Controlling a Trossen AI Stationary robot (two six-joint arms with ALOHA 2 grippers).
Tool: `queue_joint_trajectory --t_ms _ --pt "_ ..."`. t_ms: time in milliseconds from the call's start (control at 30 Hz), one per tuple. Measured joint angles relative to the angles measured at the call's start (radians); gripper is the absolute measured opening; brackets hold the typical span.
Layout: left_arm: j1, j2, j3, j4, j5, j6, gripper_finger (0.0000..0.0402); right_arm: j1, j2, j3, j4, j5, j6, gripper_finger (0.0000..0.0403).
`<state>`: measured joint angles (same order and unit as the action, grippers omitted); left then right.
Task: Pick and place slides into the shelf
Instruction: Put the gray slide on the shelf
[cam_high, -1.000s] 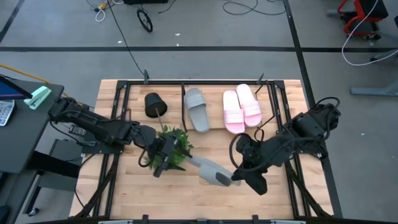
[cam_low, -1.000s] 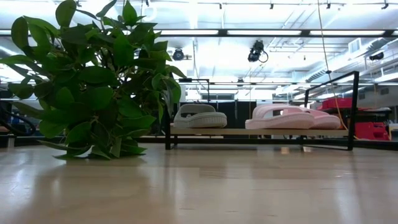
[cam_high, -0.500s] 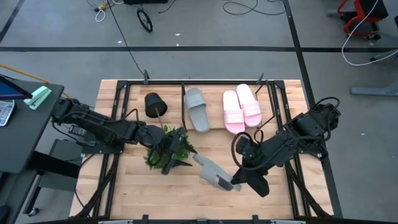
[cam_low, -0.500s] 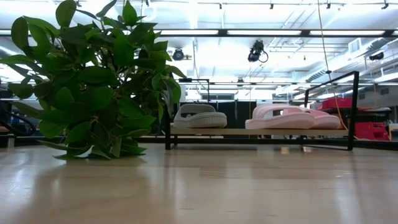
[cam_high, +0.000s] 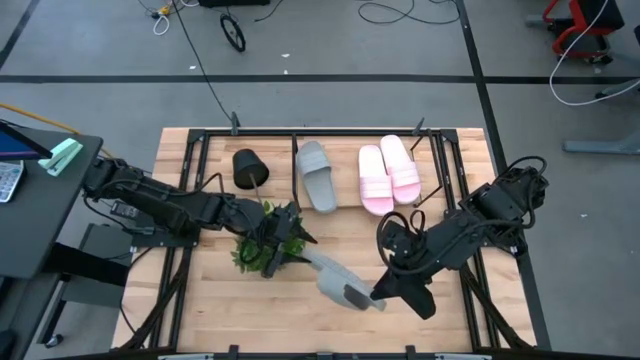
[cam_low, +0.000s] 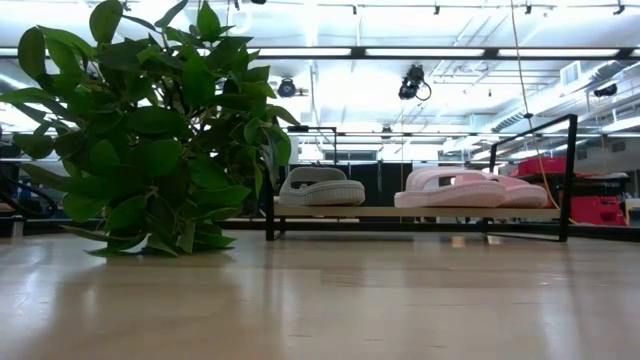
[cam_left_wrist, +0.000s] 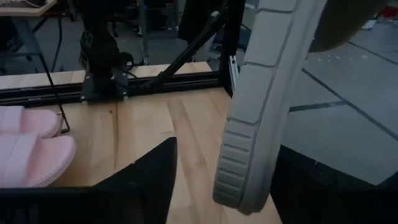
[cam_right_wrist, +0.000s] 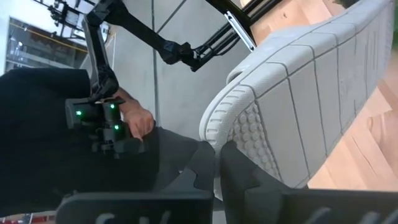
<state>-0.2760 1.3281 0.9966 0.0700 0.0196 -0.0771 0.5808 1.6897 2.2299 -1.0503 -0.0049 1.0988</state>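
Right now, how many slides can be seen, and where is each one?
4. One grey slide and two pink slides lie on the shelf. The second grey slide is held by the right gripper, near the left gripper.

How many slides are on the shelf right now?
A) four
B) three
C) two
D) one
B: the high view shows one grey slide and two pink slides lying on the shelf, while the other grey slide is off it, held at one end by the right gripper.
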Motion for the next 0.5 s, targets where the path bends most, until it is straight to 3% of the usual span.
queue_joint_trajectory --t_ms 367,500 --pt "-0.003 0.0 0.0 0.047 0.003 -0.043 0.0092 -0.001 -0.001 0.001 0.009 0.031 -0.027 0.0008" --pt "-0.003 0.0 0.0 0.05 0.003 -0.08 0.0064 -0.003 -0.002 0.001 0.025 0.044 0.003 0.0053"
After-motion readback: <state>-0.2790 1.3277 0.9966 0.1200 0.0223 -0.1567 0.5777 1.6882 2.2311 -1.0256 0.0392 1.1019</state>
